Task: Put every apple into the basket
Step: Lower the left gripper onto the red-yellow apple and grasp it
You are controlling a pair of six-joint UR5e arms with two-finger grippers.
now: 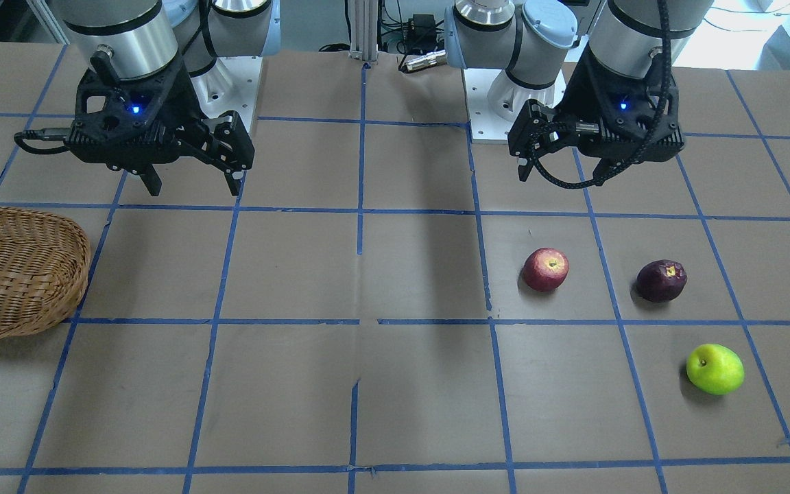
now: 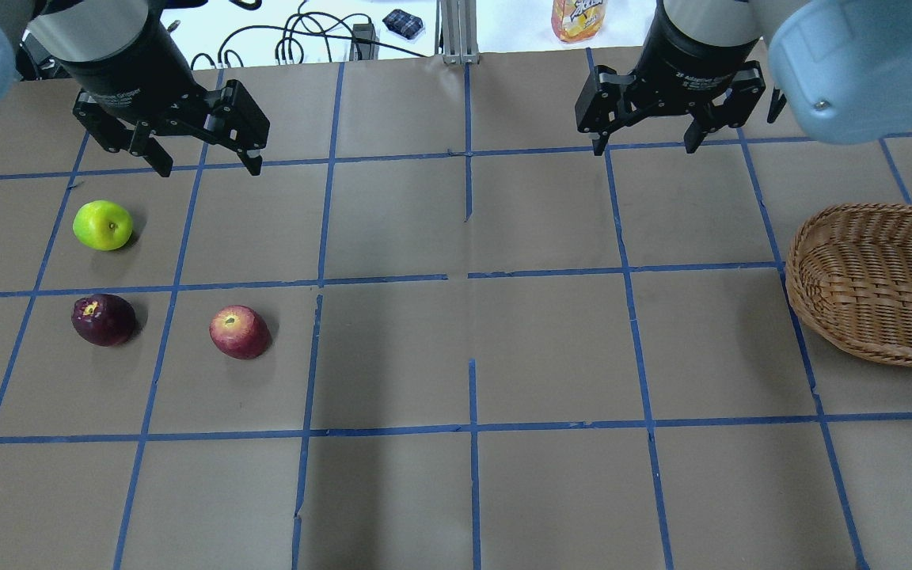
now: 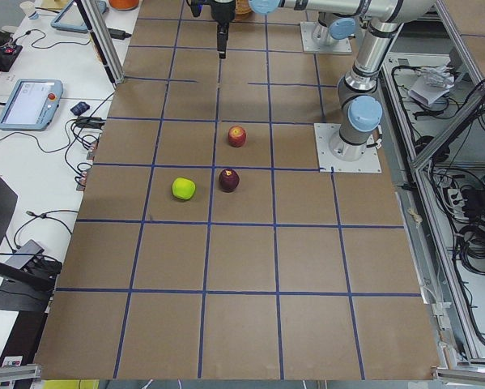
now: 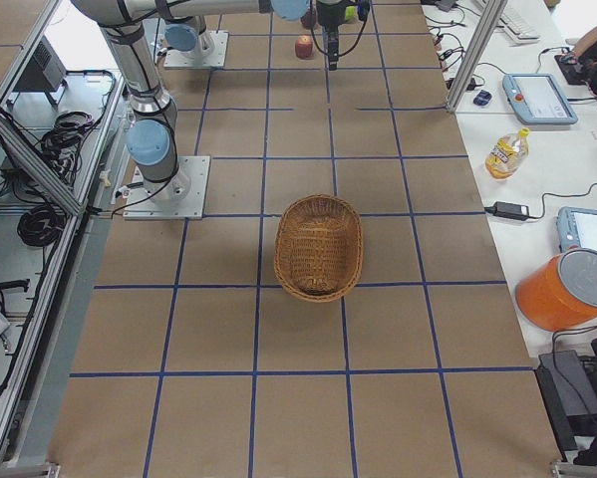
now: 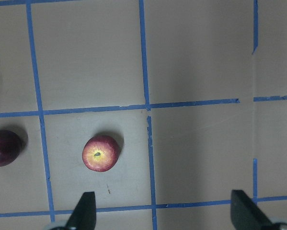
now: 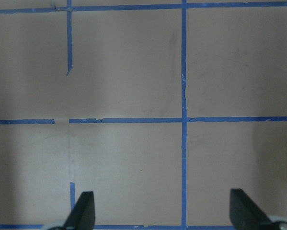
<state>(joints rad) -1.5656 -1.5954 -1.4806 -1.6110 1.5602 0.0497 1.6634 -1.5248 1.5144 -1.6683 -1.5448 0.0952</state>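
Three fruits lie on the table on my left side: a red apple [image 2: 240, 332] [image 1: 545, 269] [image 5: 100, 153], a dark purple mangosteen [image 2: 104, 319] [image 1: 661, 280] [image 5: 4, 147] and a lime green apple [image 2: 103, 226] [image 1: 714, 369]. The woven wicker basket [image 2: 875, 285] [image 1: 18, 271] [image 4: 319, 247] stands empty at the table's right end. My left gripper [image 2: 209, 169] [image 1: 563, 175] [image 5: 165, 213] is open and empty, held high above the table near the apples. My right gripper [image 2: 646, 146] [image 1: 195, 190] [image 6: 162, 213] is open and empty, held high over bare table, left of the basket.
The brown table top carries a blue tape grid [image 2: 469, 277]. The arms' white base plates [image 1: 505, 103] sit at the robot's edge. A drink bottle [image 2: 579, 17] and cables lie beyond the far edge. An orange bucket [image 4: 567, 289] stands off the table.
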